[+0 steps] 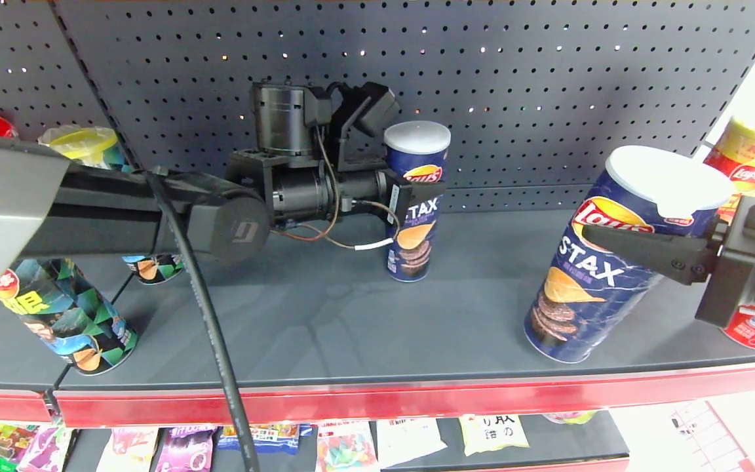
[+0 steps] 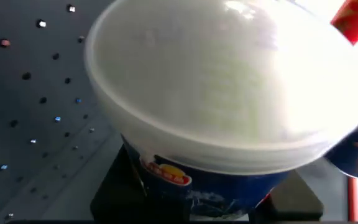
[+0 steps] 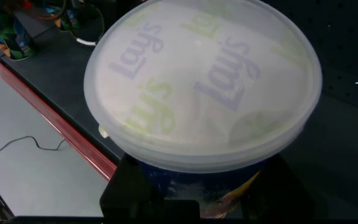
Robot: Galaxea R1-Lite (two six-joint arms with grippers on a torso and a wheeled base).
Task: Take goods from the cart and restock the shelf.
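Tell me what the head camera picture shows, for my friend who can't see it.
On a grey shelf, the left gripper holds an upright blue can near the pegboard, and the right gripper holds a tilted blue can near the front edge. Green-patterned cans stand at the left end.

Bright, even light on the shelf (image 1: 325, 328), washed out white past its right end. Faint shadows under the left arm (image 1: 122, 210). Pinpoints glint through the pegboard (image 1: 482, 65). Shelf's front edge bows; glare whitens the lid (image 2: 229, 81).
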